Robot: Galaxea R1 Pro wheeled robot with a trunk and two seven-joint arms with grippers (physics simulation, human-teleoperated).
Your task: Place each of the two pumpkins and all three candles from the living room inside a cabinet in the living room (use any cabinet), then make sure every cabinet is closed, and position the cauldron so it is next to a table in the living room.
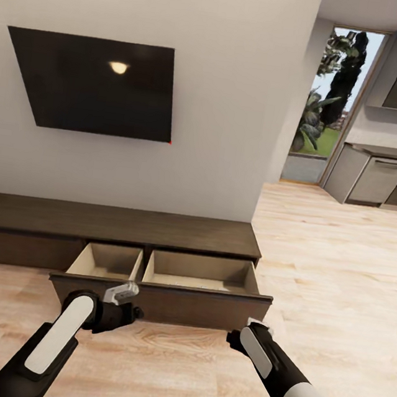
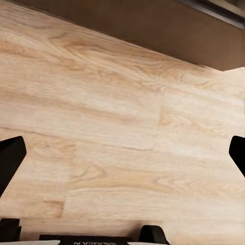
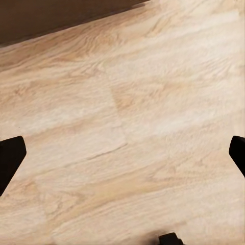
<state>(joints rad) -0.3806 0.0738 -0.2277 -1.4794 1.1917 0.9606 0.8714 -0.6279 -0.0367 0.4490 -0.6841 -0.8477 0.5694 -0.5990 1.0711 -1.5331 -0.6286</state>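
The long, low dark-brown cabinet (image 1: 113,224) stands against the wall under a TV. Two of its drawers are pulled out: the left drawer (image 1: 105,263) and the wider right drawer (image 1: 201,273), both with pale beige insides. Faint pale shapes lie near the right drawer's front, too small to identify. My left gripper (image 1: 124,295) hangs open just in front of the left drawer front, pointing down at the floor (image 2: 122,155). Also open over bare floor (image 3: 122,153) is my right gripper (image 1: 241,337), near the right drawer's front corner. The pumpkins, candles and cauldron are out of view.
A black TV (image 1: 95,81) hangs on the white wall above the cabinet. Light wood floor (image 1: 334,260) runs right toward a kitchen with grey cupboards (image 1: 376,178) and a glass door (image 1: 327,102). The cabinet's dark front crosses the edge of both wrist views (image 2: 153,25) (image 3: 51,15).
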